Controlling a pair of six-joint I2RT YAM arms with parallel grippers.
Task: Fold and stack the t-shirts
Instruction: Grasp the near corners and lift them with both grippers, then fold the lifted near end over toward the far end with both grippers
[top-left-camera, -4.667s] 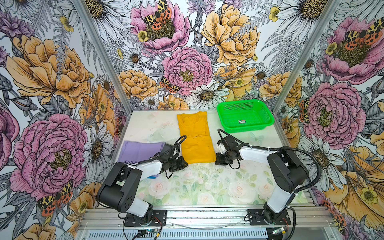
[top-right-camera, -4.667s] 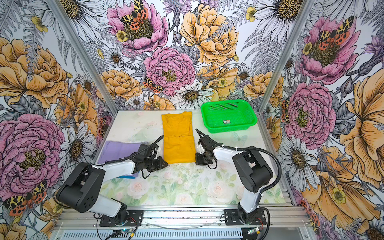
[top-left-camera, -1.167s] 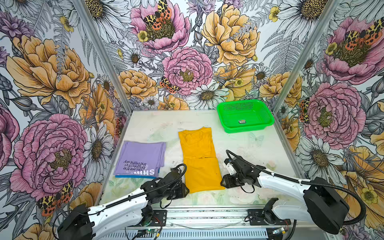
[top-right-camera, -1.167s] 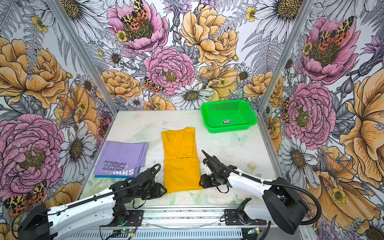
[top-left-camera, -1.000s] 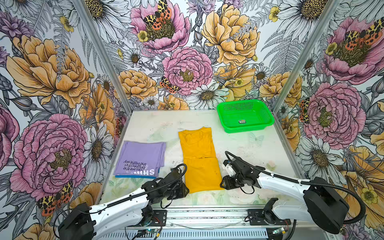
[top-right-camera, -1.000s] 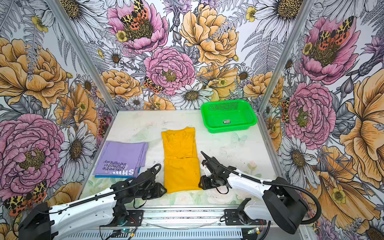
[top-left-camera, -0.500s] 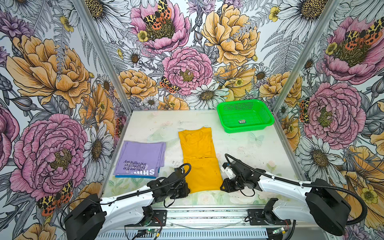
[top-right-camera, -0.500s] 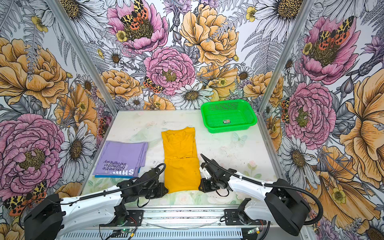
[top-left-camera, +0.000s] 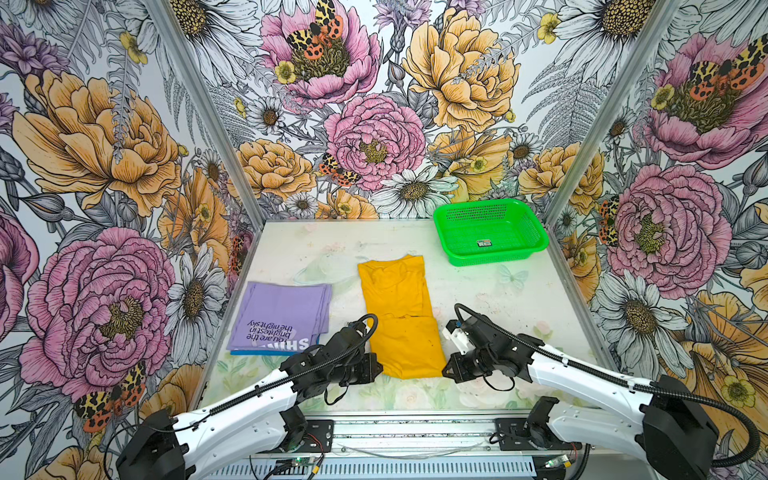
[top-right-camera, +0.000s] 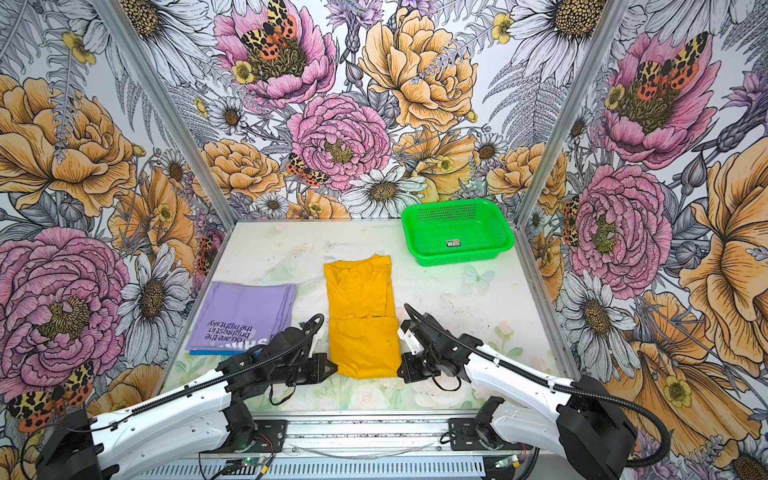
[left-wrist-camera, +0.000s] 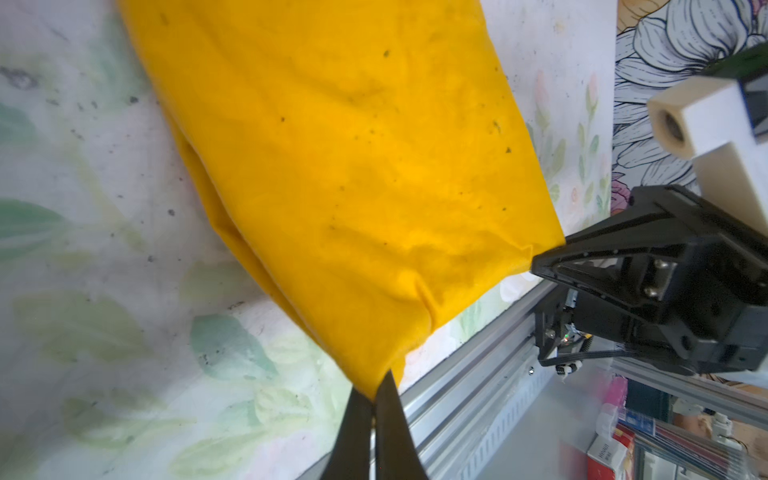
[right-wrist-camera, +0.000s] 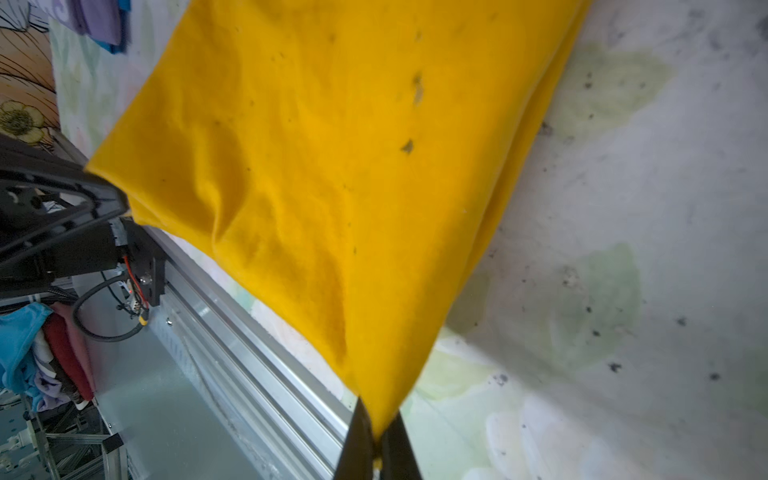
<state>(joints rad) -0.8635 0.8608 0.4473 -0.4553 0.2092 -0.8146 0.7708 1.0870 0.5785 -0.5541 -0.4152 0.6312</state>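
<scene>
Now your arms meet at the near hem of the mustard-yellow t-shirt (top-left-camera: 397, 299), lying lengthwise mid-table. The left gripper (left-wrist-camera: 375, 388) and right gripper (right-wrist-camera: 374, 428) each pinch a near corner, jaws closed on cloth. Around it shows the speckled, faded floral tabletop (top-left-camera: 519, 299). The folded lavender t-shirt (top-left-camera: 282, 311) lies to its left, a green basket (top-left-camera: 536, 246) sits far right, and flower-print walls (top-left-camera: 374, 104) enclose three sides.

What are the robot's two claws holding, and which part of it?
Both hold the yellow t-shirt. The left gripper pinches one corner of its near edge, and the right gripper pinches the other corner.
</scene>
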